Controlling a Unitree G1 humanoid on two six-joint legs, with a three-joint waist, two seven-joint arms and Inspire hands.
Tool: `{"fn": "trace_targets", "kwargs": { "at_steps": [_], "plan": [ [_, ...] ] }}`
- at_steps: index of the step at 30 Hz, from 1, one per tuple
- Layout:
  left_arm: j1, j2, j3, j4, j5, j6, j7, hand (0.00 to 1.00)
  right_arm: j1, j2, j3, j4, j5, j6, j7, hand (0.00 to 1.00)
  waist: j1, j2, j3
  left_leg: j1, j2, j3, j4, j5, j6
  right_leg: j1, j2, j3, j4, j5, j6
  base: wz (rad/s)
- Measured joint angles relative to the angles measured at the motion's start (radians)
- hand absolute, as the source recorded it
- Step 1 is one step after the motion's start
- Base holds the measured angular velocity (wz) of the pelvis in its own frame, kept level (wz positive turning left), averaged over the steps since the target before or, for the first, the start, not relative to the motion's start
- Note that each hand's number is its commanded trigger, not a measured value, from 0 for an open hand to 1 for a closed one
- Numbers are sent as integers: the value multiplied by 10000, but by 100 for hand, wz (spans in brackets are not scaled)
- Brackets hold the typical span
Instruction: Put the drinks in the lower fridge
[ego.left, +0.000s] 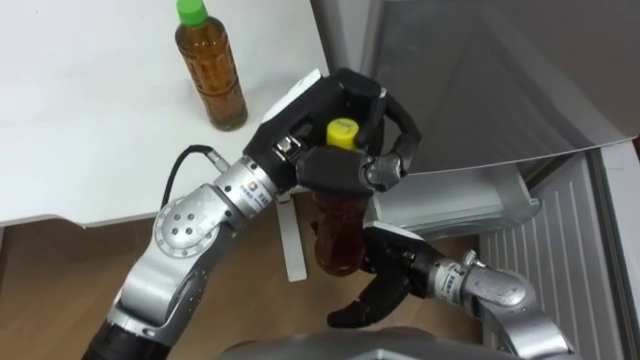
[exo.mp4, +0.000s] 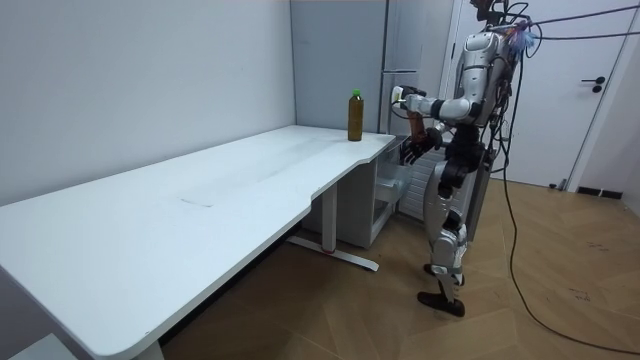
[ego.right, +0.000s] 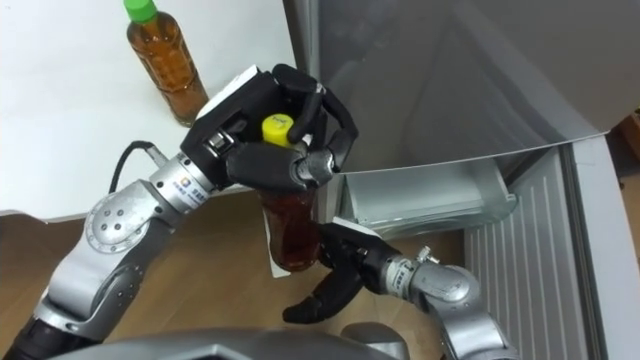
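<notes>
Right hand (ego.left: 392, 272), fingers slack, hangs beneath yellow-capped bottle (ego.left: 338, 235) clasped by left hand (ego.left: 340, 165), between table (ego.left: 290, 60) edge and open lower fridge (ego.left: 450, 203).

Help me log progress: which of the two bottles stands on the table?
The green-capped bottle, upright near the white table corner. The yellow-capped bottle, darker in colour, is off the table, gripped in the left hand.

Eye views: head-mounted, steeply down, close. Room view: far, shares table (exo.mp4: 200, 190).
</notes>
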Motion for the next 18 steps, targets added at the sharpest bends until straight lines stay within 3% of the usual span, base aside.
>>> {"fn": "trace_targets", "kwargs": {
  "at_steps": [8,18],
  "plan": [
    [3,175,-274,142,-21,3,-496,100,17,1,117,-378,497,11,391,0,0,-56,38,-55,0,11,-4,-3,1,-53,-7,-15,-15,-6,5,0],
    [124,289,-796,239,-29,6,-555,100,-11,-29,367,-388,1937,14,404,0,-79,-234,-6,-35,4,11,6,-1,2,-35,-15,-14,-13,-8,7,0]
  ]
}}
